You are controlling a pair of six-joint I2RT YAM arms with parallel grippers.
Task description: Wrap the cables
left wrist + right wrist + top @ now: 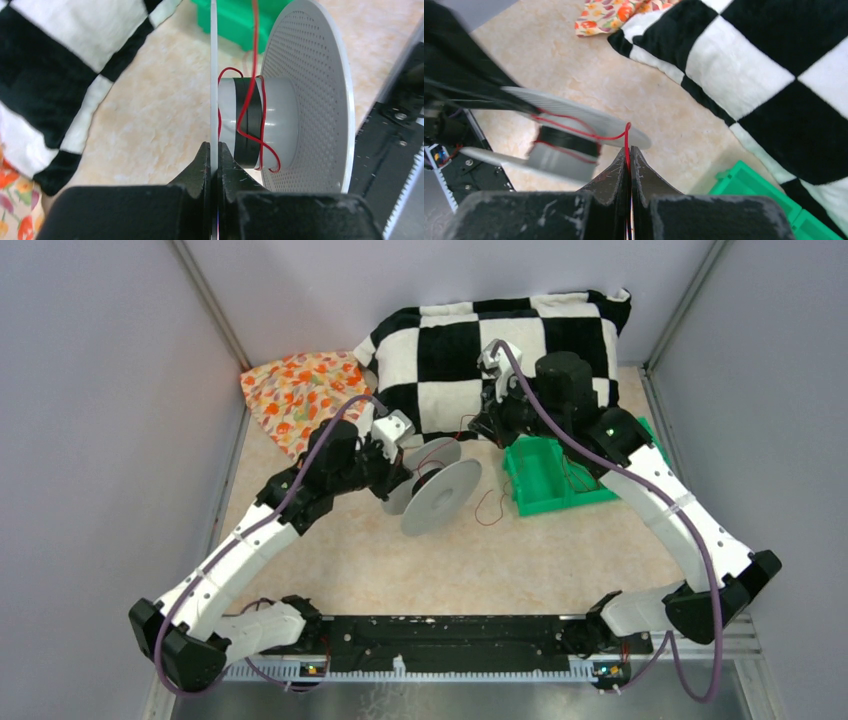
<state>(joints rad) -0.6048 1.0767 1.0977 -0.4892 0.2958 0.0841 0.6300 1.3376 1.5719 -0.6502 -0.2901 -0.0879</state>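
spool (pixel 310 100): matt grey plastic, perforated | cable (pixel 255 30): smooth red | pillow (pixel 744 65): plush cloth | bin (pixel 545 502): smooth green plastic

Cushion: you have a black-and-white checkered cushion (pixel 500 350) at upper centre of the top view.
Cloth: your orange floral cloth (pixel 300 395) lies upper left, against the cushion's left end.
Bin: you see a green plastic bin (pixel 540 502) right of centre, just below the cushion.
Table: yours is beige and marbled (pixel 450 570), between grey walls (pixel 90 440).
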